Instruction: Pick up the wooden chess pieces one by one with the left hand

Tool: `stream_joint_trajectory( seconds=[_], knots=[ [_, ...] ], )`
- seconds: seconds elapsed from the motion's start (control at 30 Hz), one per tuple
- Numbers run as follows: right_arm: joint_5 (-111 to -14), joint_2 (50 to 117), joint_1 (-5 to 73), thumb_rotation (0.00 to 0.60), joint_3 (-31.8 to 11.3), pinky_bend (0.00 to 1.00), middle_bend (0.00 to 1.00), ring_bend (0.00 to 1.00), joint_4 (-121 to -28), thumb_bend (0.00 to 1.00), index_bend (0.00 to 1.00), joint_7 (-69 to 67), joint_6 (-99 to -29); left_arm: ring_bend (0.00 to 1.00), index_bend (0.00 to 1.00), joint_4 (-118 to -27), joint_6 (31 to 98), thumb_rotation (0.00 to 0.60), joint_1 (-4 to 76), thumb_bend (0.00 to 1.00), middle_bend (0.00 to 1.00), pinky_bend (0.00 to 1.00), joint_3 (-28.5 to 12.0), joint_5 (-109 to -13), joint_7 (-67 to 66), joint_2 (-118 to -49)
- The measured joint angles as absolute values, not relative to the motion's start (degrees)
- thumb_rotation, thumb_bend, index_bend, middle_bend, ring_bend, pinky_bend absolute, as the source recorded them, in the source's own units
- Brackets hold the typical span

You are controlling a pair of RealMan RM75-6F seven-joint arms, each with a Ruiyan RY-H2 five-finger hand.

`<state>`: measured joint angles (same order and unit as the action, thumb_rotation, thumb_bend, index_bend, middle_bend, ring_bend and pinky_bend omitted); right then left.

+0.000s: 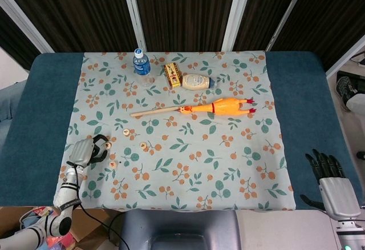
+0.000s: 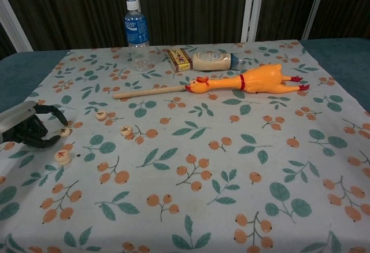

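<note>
The left hand lay low over the cloth at the table's left edge, its dark fingers curled around a chess piece. Whether the fingertips actually pinched that piece or only caged it, I could not tell. In the head view the same hand sat at about 8 o'clock from the cloth's middle, with the piece just at its fingertips.

A second piece, marked in red, lay just beside the hand at 5 o'clock, apart from it. Two more pieces and lay farther toward 3 o'clock, near each other but not touching.

Beyond them, toward 1 o'clock, a wooden stick ran up to the beak of a rubber chicken. At 12 o'clock, along the far side, stood a water bottle, then a small box and a pale bottle on its side.

The right hand rested off the cloth at the near right corner, fingers straight and apart, holding nothing.
</note>
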<state>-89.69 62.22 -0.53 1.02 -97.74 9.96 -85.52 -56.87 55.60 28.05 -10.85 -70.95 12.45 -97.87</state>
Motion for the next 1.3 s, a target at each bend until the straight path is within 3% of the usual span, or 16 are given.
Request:
stream_joint_trajectory(
  seconds=[0.97,1.3],
  knots=[
    [-89.7,62.05,-0.47,0.6,1.15,0.0,0.0,0.0,-97.77,0.13,0.0,9.94,-85.36,1.0,0.5,-51.91,55.46,0.6,28.71,0.4,1.0,1.0,-11.34,-70.99,15.24,-101.08],
    [-89.76,62.19,-0.36,0.6,1.22,0.0,0.0,0.0,-97.74,0.13,0.0,10.27,-85.12,1.0,0.52,-58.58,59.45,0.6,27.4,0.4,1.0,1.0,-11.52,-72.77,16.95,-97.39]
  ],
)
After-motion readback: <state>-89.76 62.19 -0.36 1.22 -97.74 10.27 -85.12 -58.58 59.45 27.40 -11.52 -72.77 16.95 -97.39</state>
